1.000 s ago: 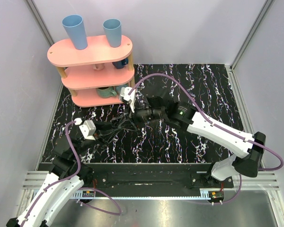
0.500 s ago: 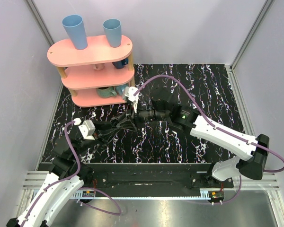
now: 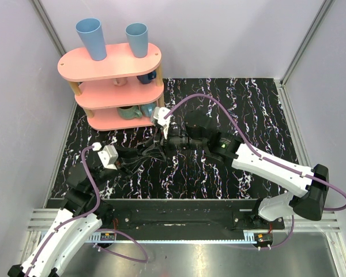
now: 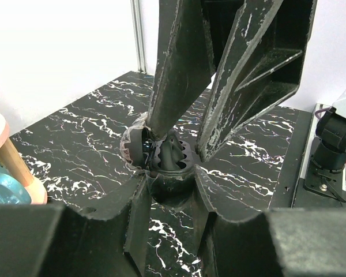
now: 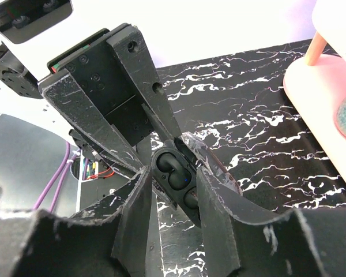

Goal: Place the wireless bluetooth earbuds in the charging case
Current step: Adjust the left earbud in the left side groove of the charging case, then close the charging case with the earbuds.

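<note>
1. The case [image 5: 166,163] is black, not white, and its lid stands open. It is held off the desk [image 3: 248,109] at left-centre, just in front of the pink shelf's right end.
2. The left gripper [image 4: 172,186] is clenched on the lower body of the case, with the open wells facing the right arm.
3. The right gripper [image 4: 179,144] stands over the opening with its jaws parted, one to each side of the wells. Nothing appears to be pinched between them.
4. In the right wrist view, one of the dark earbuds [image 5: 176,175] sits in its well. A second rounded shape lies just nearer, partly hidden by a finger. I cannot tell whether both are fully seated.
5. Judged from this, the step in hand is letting go of an earbud in its well, late in the task.
6. The next move likely calls for the right gripper to draw straight back without snagging the earbud or the lid. If an earbud stands proud, it needs a light press. Then the lid needs closing against the left gripper's firm hold.
</note>
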Robot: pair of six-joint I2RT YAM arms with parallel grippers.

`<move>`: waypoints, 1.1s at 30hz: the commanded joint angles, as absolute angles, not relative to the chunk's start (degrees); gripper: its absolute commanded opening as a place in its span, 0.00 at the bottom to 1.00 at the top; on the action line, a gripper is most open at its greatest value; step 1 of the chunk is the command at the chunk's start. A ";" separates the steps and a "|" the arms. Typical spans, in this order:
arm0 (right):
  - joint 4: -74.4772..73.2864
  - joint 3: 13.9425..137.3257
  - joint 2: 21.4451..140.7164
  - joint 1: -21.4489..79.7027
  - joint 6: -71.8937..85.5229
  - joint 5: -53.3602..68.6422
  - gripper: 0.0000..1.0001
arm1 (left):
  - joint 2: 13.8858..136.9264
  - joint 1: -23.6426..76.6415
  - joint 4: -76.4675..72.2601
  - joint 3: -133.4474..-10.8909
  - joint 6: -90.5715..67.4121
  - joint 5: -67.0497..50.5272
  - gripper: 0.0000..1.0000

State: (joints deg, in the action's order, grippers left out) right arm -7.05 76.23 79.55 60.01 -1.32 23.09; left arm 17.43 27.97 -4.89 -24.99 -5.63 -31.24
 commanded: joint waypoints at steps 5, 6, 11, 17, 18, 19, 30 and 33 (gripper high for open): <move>-2.90 76.46 78.22 60.29 -2.11 22.93 0.39 | 17.84 27.86 -8.97 -25.93 -6.42 -35.51 0.00; -3.25 76.73 78.48 60.29 -2.11 23.29 0.37 | 17.84 27.77 -8.96 -25.93 -6.42 -35.42 0.00; -6.23 78.66 79.98 60.29 -2.37 25.92 0.25 | 17.75 27.77 -8.96 -25.84 -6.42 -35.07 0.00; -7.99 78.66 79.19 60.29 -3.16 26.89 0.16 | 17.32 27.86 -8.70 -25.84 -6.42 -33.93 0.00; -8.43 78.66 79.10 60.29 -3.43 26.98 0.16 | 17.23 27.77 -8.61 -25.84 -6.42 -33.75 0.00; -8.70 78.75 79.01 60.38 -3.51 26.98 0.18 | 17.14 27.69 -8.53 -25.84 -6.42 -33.58 0.00; -5.02 75.07 74.19 60.29 -4.39 23.82 0.68 | 17.40 27.51 -7.56 -26.01 -5.98 -32.17 0.00; -0.71 72.25 72.34 60.29 -4.22 23.03 0.71 | 17.58 27.51 -7.30 -26.19 -5.80 -31.99 0.00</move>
State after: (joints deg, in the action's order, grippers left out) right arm -8.05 74.67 76.60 60.27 -3.42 25.08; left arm 17.69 27.59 -5.65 -24.97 -6.00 -32.10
